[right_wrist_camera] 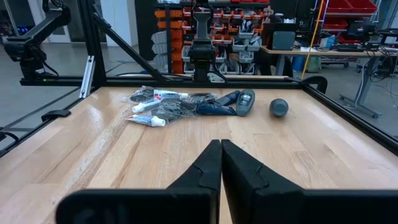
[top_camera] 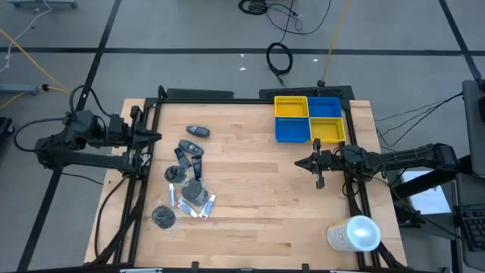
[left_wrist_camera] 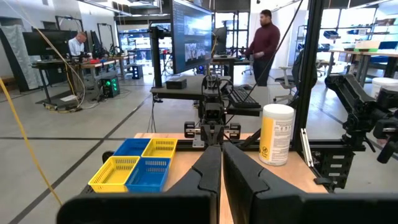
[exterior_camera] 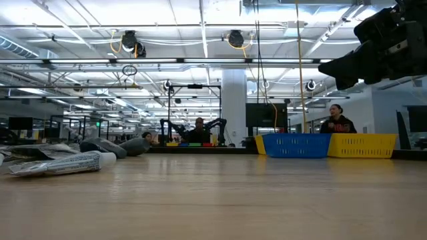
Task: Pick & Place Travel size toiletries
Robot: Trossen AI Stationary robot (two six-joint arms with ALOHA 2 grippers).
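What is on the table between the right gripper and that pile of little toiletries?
Nothing: from above, only bare wood of the table lies between the right gripper and the toiletries. The right wrist view shows the same empty stretch.

High view: overhead, straight down on the whole table [top_camera: 258, 205]. Low view: tabletop level, facing across into the room. 2 wrist cams face each other across the table; L wrist and low view share the bins [left_wrist_camera: 138, 165], R wrist and high share the toiletries [right_wrist_camera: 186, 102].
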